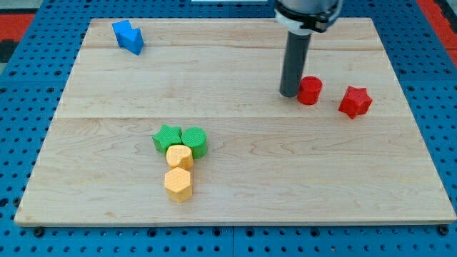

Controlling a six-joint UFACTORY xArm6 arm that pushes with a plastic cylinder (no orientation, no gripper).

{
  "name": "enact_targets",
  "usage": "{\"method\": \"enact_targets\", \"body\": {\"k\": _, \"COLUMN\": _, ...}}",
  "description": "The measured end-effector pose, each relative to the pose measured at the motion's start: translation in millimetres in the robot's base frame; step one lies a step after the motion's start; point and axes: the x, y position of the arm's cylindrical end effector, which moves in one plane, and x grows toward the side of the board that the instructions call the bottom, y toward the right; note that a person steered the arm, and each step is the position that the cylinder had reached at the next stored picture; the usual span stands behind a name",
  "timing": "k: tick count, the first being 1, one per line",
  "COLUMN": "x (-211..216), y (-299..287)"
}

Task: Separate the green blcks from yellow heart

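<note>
Camera view. Landmark: yellow heart [179, 155], lying on the wooden counter [235, 193] below and left of its centre.

Green star [167, 138]: touching the heart at its upper left. Green cylinder [195, 140]: touching the heart at its upper right, and pressed against the star. Yellow hexagon [178, 184]: directly below the heart, in contact with it. These four form one tight cluster; the greens are not yet parted from the heart.

My tip [289, 93]: well apart from the heart, up and to the view's right, touching the left side of a red cylinder [310, 91]. Red star [355, 101]: further right of that, near it but apart. Blue block [128, 36], shape unclear: far up-left of the heart, near the counter's top-left corner.

Jaws: none on this rig, only the rod; no state to record.
</note>
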Motion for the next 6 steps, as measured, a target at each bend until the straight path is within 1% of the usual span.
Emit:
{"method": "enact_targets", "body": {"k": 1, "x": 0.0, "y": 12.5}}
{"method": "enact_targets", "body": {"k": 2, "x": 0.0, "y": 38.3}}
{"method": "enact_targets", "body": {"k": 4, "x": 3.5, "y": 49.6}}
{"method": "enact_targets", "body": {"k": 5, "x": 3.4, "y": 45.3}}
{"method": "enact_targets", "body": {"k": 6, "x": 2.1, "y": -0.6}}
